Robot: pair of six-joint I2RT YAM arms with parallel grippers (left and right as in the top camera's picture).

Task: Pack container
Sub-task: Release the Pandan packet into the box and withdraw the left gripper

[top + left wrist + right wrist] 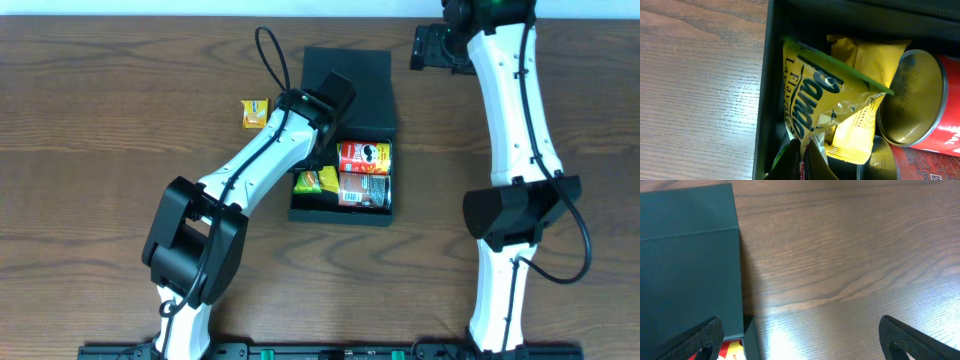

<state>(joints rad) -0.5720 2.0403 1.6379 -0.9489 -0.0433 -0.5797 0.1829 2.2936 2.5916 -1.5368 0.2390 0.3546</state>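
The container (352, 88) sits mid-table, lid open; the left gripper (802, 151) pinches a yellow packet (815, 100) inside it, beside a red can (364, 157); the right gripper (437, 47) hovers at the container's 1 o'clock, fingers spread.

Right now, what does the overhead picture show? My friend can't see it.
The left arm reaches into an open dark box holding two red cans and yellow-green packets. Another yellow packet lies left of the box; the right gripper is by the lid.
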